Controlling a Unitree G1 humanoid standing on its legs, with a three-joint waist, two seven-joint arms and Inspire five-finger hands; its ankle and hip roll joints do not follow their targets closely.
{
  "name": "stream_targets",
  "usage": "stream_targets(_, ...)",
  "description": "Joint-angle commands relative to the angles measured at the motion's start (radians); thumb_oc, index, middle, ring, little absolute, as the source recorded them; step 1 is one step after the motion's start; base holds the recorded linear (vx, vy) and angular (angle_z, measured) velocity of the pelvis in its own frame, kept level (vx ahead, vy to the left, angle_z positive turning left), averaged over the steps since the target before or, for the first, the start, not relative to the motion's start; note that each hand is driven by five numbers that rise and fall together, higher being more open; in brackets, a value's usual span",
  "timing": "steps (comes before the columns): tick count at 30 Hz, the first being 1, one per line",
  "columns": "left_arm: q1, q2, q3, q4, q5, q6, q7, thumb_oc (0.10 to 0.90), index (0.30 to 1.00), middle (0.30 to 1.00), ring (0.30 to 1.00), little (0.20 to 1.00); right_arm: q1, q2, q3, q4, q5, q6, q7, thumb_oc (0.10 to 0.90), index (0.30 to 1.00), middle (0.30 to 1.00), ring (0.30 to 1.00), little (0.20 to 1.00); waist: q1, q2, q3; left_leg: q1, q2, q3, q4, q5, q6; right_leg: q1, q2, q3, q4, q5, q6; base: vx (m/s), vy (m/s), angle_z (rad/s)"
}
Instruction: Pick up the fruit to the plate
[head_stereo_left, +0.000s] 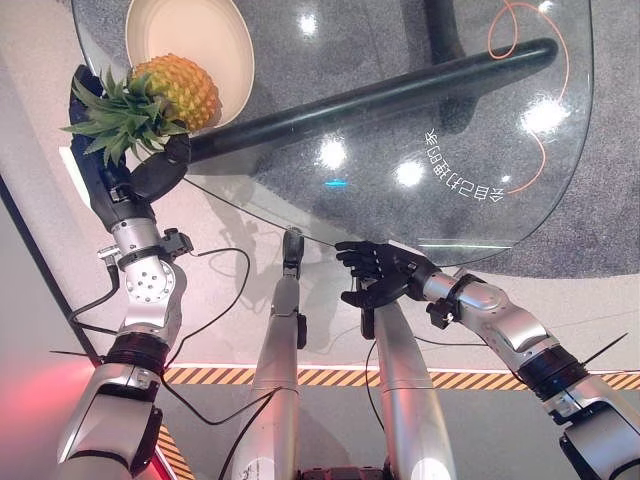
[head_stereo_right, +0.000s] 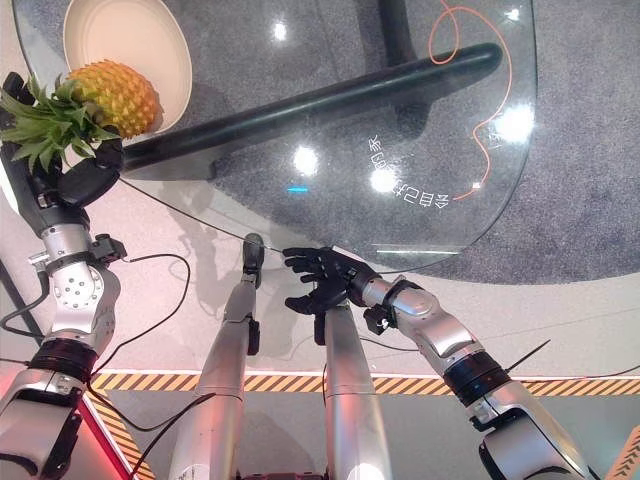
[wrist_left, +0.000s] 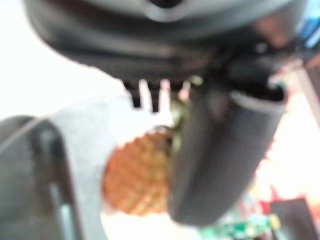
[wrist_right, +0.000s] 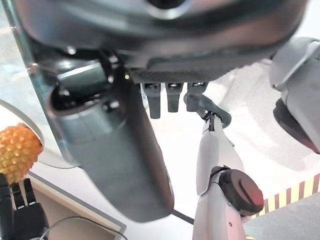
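A yellow-orange pineapple (head_stereo_left: 181, 87) with a green leafy crown (head_stereo_left: 122, 116) lies tilted over the near rim of a cream plate (head_stereo_left: 190, 30) at the far left of a glass table (head_stereo_left: 470, 130). My left hand (head_stereo_left: 112, 170) is open beside the crown end, with its thumb under the leaves. The left wrist view shows the fruit's body (wrist_left: 137, 177) past the thumb (wrist_left: 210, 160). My right hand (head_stereo_left: 385, 272) hovers open at the table's near edge, fingers spread, holding nothing. From the right wrist the pineapple (wrist_right: 17, 152) appears far off.
A thick black bar (head_stereo_left: 380, 95) of the table's base runs diagonally under the glass. An orange line (head_stereo_left: 560, 60) loops on the glass table top, over the bar. Yellow-black hazard tape (head_stereo_left: 330, 377) crosses the floor below the table's curved near edge.
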Motion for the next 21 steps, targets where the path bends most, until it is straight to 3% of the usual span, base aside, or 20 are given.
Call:
stream_targets(1, 0.018, -0.011, 0.094, -0.049, -0.025, -0.035, -0.018, 0.800, 0.900, 0.900, 0.900, 0.900, 0.091, -0.018, -0.020, -0.129, -0.008, -0.031, 0.021, 0.800, 0.900, 0.900, 0.900, 0.900, -0.038, 0.052, -0.023, 0.046, -0.108, 0.063, 0.146, -0.164, 0.058, 0.081, 0.028, -0.026, -0.218, 0.118, 0.066, 0.00, 0.000, 0.00)
stream_targets(14, 0.059, -0.007, 0.085, -0.076, -0.059, 0.070, -0.132, 0.800, 0.900, 0.900, 0.900, 0.900, 0.112, -0.019, -0.031, -0.157, -0.007, -0.026, 0.013, 0.800, 0.900, 0.900, 0.900, 0.900, -0.041, 0.070, -0.023, 0.078, -0.112, 0.073, 0.130, -0.160, 0.066, 0.112, 0.026, -0.017, -0.229, 0.124, 0.070, 0.00, 0.000, 0.00)
stream_targets(21, 0.100, -0.011, 0.081, -0.111, -0.039, 0.084, -0.173, 0.800, 0.900, 0.900, 0.900, 0.900, 0.137, -0.016, -0.046, -0.170, -0.016, -0.034, 0.019, 0.800, 0.900, 0.900, 0.900, 0.900, -0.043, 0.079, -0.023, 0.107, -0.117, 0.077, 0.118, -0.159, 0.072, 0.144, 0.024, -0.010, -0.242, 0.128, 0.071, 0.00, 0.000, 0.00)
